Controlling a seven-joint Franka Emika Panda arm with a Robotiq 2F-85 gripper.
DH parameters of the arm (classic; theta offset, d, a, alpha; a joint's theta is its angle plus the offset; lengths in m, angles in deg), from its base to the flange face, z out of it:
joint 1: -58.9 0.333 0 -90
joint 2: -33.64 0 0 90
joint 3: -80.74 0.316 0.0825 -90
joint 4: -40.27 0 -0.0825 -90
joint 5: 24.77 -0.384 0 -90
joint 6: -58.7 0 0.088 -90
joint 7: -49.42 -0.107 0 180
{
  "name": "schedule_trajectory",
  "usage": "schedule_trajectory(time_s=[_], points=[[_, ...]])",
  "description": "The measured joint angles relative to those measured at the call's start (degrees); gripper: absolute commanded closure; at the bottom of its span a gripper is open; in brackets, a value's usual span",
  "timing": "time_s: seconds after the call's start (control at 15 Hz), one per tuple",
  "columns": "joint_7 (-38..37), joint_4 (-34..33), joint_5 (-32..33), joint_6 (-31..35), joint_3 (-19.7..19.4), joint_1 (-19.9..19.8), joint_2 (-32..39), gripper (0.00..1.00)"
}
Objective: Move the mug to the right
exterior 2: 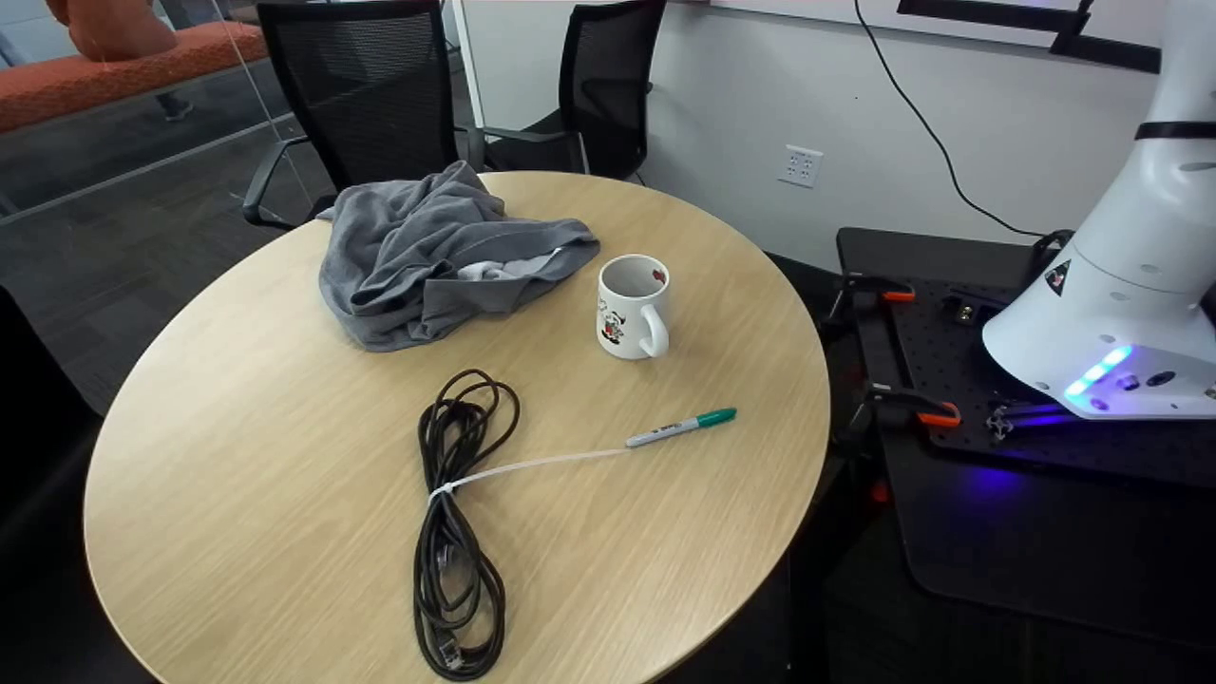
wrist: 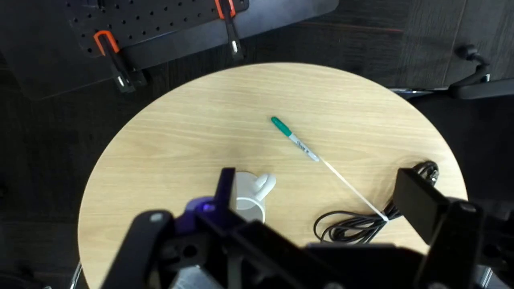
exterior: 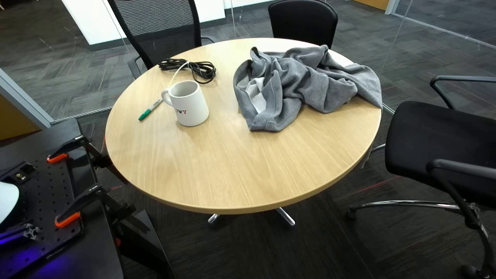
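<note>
The white mug (exterior: 190, 107) stands upright on the round wooden table (exterior: 240, 166), with a small print on its side. In an exterior view the mug (exterior 2: 622, 318) stands beside the grey cloth, its handle turned toward the marker. My gripper (wrist: 319, 188) shows only in the wrist view. It is open, with its fingers wide apart and nothing between them, high above the table. In that view the mug (wrist: 247, 188) is partly hidden behind the left finger, its handle pointing up and to the right.
A green marker (exterior: 150, 110) lies near the mug. A bundled black cable (exterior 2: 456, 532) with a white tie lies behind it. A crumpled grey cloth (exterior: 298, 81) covers part of the table. Chairs stand around. The robot base (exterior 2: 1102, 313) sits on a black stand with clamps.
</note>
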Motion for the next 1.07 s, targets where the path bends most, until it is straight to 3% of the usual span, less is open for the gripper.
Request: schedule_trajectory(time_s=[0.47, 1.07], points=[[0.00, 0.25, 4.65, 11.01, -0.70, -5.32, 6.35, 0.00], [-0.01, 2.86, 7.88, 25.59, -4.78, -7.67, 17.26, 0.00]])
